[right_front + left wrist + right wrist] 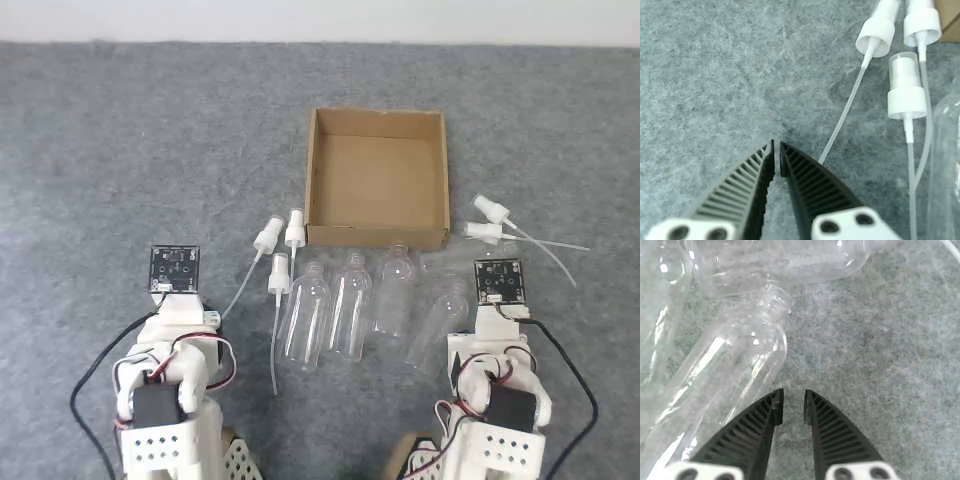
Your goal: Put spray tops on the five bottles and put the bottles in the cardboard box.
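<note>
Left jaws together, empty | spray tops (907,100) farther off, to their right | right jaws slightly apart, empty | bottle (735,365) just left

Bench (100,150): grey, mottled with a felt-like fleck throughout.
Left fingers (747,185): black, ribbed inner faces, white bases.
Right fingers (837,432): same black ribbing, white bases.
Spray tops (907,92), just ahead of the left fingers: white collars, clear caps, translucent whitish tubes.
Bottles (735,370), beside the right fingers: colourless, transparent, bright glints.
Cardboard box (375,236), well beyond both pairs of fingers: plain brown.
Arms (165,445): white, with red and black wiring.
</note>
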{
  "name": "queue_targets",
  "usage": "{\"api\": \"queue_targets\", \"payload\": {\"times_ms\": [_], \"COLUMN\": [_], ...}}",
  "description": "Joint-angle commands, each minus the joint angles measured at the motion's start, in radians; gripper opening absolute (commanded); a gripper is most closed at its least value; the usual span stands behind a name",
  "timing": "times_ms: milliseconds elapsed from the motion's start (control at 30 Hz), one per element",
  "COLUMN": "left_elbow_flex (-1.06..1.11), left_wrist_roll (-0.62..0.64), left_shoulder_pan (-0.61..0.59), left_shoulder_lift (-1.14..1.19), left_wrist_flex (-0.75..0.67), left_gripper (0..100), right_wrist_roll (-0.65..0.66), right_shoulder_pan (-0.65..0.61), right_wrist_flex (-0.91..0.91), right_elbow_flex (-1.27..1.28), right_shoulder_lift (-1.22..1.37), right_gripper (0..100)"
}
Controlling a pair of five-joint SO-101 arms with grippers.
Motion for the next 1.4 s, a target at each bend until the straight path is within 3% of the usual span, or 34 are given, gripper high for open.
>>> {"api": "queue_targets", "payload": {"times_ms": [0, 1200, 1367], "left_elbow_flex": [-0.012, -0.012, -0.012], "left_wrist_roll": [-0.003, -0.002, -0.003], "left_shoulder_pan": [0.000, 0.005, 0.003], "left_shoulder_lift": [-0.002, -0.002, -0.002], "left_wrist_flex": [0.002, -0.038, -0.038], "left_gripper": [1, 1, 1], "right_wrist_roll": [0.009, 0.009, 0.009], "right_shoulder_pan": [0.001, 0.001, 0.015], "right_wrist_flex": [0.004, -0.008, -0.153], "right_elbow_flex": [0.023, 0.021, 0.021], "right_shoulder_lift": [-0.018, -0.018, -0.018], "right_gripper": [5.5, 5.9, 5.9]}}
